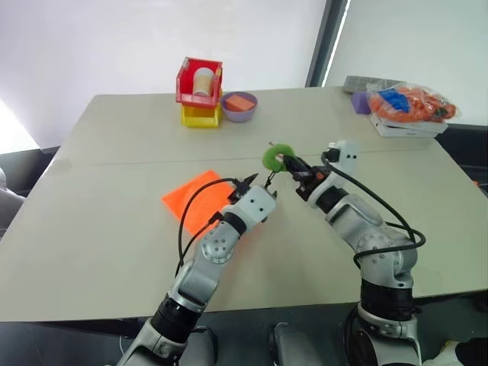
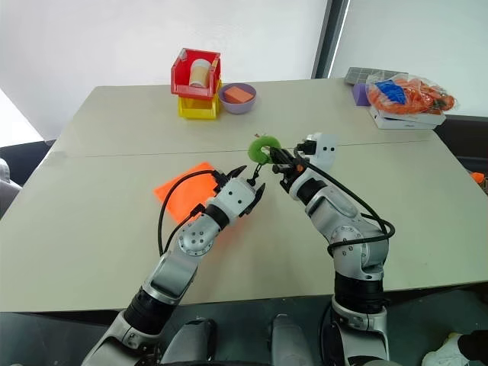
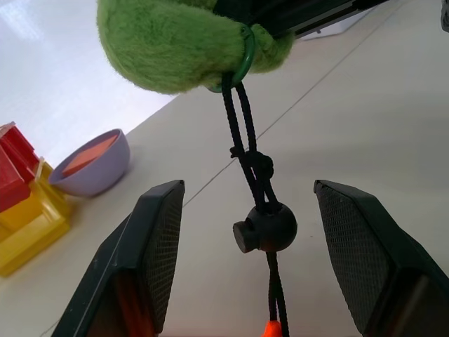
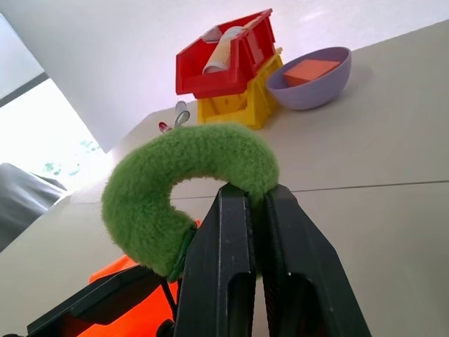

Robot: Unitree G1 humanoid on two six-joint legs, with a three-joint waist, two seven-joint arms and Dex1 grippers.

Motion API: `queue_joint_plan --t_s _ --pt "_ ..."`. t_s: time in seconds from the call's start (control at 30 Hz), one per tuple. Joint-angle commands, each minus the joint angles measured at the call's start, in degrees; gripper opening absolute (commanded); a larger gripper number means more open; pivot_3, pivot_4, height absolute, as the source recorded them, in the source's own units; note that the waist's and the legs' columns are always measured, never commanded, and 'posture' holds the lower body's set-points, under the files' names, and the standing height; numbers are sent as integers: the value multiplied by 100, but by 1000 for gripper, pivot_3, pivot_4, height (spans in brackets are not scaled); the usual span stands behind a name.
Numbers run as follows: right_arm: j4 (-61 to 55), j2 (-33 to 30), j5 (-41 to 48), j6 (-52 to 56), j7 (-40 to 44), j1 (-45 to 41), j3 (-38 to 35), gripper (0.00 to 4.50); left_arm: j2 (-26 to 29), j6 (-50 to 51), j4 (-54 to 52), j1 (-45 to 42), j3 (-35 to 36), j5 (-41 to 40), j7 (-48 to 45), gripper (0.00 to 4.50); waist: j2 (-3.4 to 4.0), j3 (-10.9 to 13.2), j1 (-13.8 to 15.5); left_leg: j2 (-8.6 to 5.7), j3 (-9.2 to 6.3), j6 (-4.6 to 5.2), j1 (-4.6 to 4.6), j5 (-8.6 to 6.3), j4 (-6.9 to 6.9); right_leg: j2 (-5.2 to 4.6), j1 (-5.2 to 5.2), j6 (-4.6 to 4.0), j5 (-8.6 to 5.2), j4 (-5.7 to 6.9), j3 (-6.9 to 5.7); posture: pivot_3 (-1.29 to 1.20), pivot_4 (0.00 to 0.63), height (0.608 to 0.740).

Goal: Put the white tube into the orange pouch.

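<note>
Orange pouch [image 1: 200, 197], a flat bright fabric square, lies on the smooth beige table [image 1: 99, 229] left of centre. Its thin black cord [image 3: 247, 151] rises to a fuzzy green ring [image 1: 276, 157], which the right gripper [image 1: 293, 166] pinches with its two black fingers closed tight on the plush. The left gripper [image 1: 250, 183] hovers just beside, its ribbed pads spread apart either side of the round black cord stopper [image 3: 265, 227], grasping nothing. White tube [image 4: 181, 116] lies far off, inside the red bin [image 1: 200, 81] stacked on a yellow one [image 1: 200, 115].
</note>
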Motion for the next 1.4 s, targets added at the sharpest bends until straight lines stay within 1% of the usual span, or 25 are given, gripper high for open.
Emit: queue_joint_plan --t_s 0.03,0.37,0.47,0.57,0.6,0.83,1.03,1.23,1.33,1.4 --pt "-225 -24 109 -64 31 -100 12 0 -61 -12 -76 -47 78 -48 8 3158 0 0 2 0 0 0 0 0 0 0 0 0 0 0 0 0 150 740" --pt "-198 -40 90 -90 80 -121 47 0 -52 144 -26 -74 47 3 -24 3158 0 0 1 0 0 0 0 0 0 0 0 2 -1 0 0 0 150 740" --pt "-193 -51 86 -97 99 -124 64 0 -56 105 -15 -78 48 -7 -35 2267 0 0 0 0 0 0 0 0 0 0 0 1 -1 0 0 0 150 740" --pt "-194 -58 83 -100 108 -121 74 0 -58 88 -13 -74 49 -14 -41 679 0 0 1 0 0 0 0 0 0 0 0 1 0 0 0 0 150 740" --pt "-198 -57 81 -100 109 -118 77 0 -59 73 -15 -69 51 -25 -46 254 0 0 1 0 0 0 0 0 0 0 0 1 0 0 0 0 150 740" --pt "-215 -58 82 -99 120 -119 82 0 -55 136 17 -86 72 20 -10 249 0 0 1 0 0 0 0 0 0 0 0 2 -1 -1 0 0 150 740" --pt "-107 -94 -77 -277 -31 -182 -77 0 191 268 -74 7 95 -60 -353 249 0 0 -4 0 0 0 0 0 0 0 -1 3 -2 -1 0 0 150 740" --pt "758 -323 -878 -958 -770 -470 -552 0 1031 732 -491 450 71 -288 -1367 249 2 -1 -14 0 1 0 0 0 -1 -1 -3 -5 2 0 0 0 150 740" --pt "1178 -397 -1216 -1222 -1155 -561 -726 0 1382 843 -648 617 94 -364 -1692 249 3 0 -13 1 1 0 -1 0 -3 -1 -5 -20 10 -1 0 0 150 740" --pt "1314 -440 -1308 -1320 -1221 -576 -752 0 1537 922 -719 689 177 -380 -1762 249 7 2 -11 0 2 0 -2 0 -3 -3 -5 -20 10 -2 0 0 150 740"
